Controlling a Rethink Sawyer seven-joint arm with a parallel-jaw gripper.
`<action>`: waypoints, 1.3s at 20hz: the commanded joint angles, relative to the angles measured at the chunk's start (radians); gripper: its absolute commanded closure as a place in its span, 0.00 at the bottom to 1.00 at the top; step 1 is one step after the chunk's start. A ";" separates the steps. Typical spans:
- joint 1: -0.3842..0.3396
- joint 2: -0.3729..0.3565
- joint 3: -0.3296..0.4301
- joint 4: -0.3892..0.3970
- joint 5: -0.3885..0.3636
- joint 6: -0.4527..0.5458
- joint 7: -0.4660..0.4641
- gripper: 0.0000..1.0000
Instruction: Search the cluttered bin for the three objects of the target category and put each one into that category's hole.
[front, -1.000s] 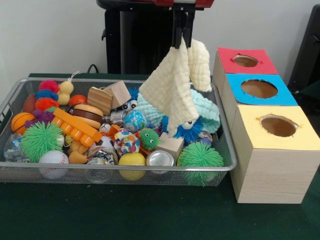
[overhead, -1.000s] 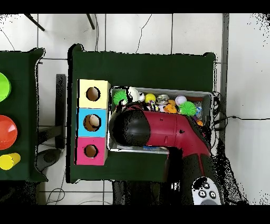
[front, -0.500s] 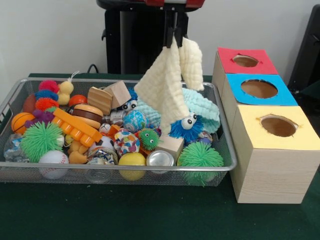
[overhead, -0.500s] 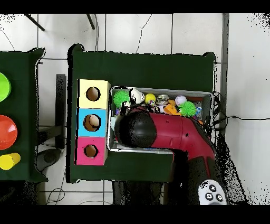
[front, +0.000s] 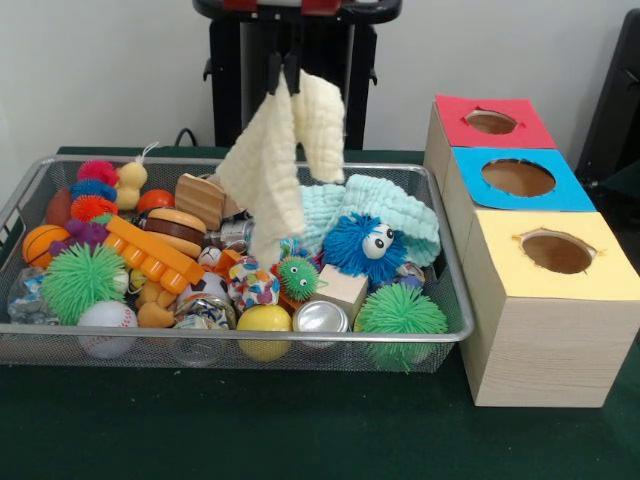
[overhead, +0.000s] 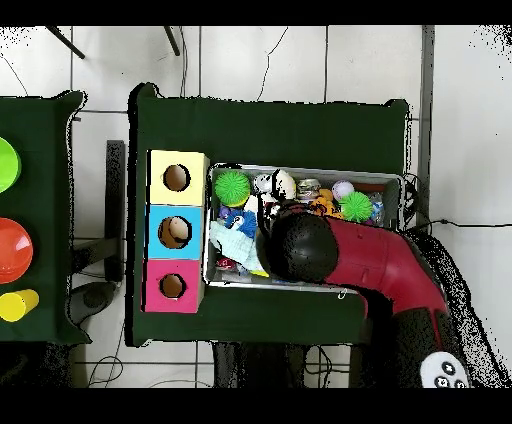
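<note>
My gripper (front: 284, 72) hangs above the middle of the wire bin (front: 455, 318), shut on the top of a pale yellow cloth (front: 268, 165). The cloth droops down over the toys, folded in two flaps. Behind it in the bin lies a mint cloth (front: 392, 206) with a blue fuzzy googly-eyed toy (front: 361, 246) in front of it. To the right of the bin stand three boxes with round holes: red (front: 490, 121), blue (front: 518, 178) and yellow (front: 556, 252). In the overhead view the red arm (overhead: 345, 250) hides the gripper, and the mint cloth (overhead: 231, 240) shows beside it.
The bin is crowded with green spiky balls (front: 400, 312), a baseball (front: 106, 322), wooden blocks (front: 200, 198), an orange comb-like toy (front: 152, 253), a can (front: 321, 318) and a yellow ball (front: 264, 321). A second table at the overhead view's left holds a green dish (overhead: 5, 165), a red dish (overhead: 12, 250) and a yellow cup (overhead: 16, 303).
The gripper has carried the yellow cloth leftward in the front view, away from the boxes. This uncovered the blue fuzzy toy and the mint cloth.
</note>
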 joint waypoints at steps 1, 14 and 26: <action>-0.061 0.010 0.080 0.050 -0.016 0.116 -0.094 1.00; -0.120 0.012 0.129 0.024 -0.038 0.147 -0.147 1.00; -0.148 0.010 0.152 0.061 -0.062 0.103 -0.131 1.00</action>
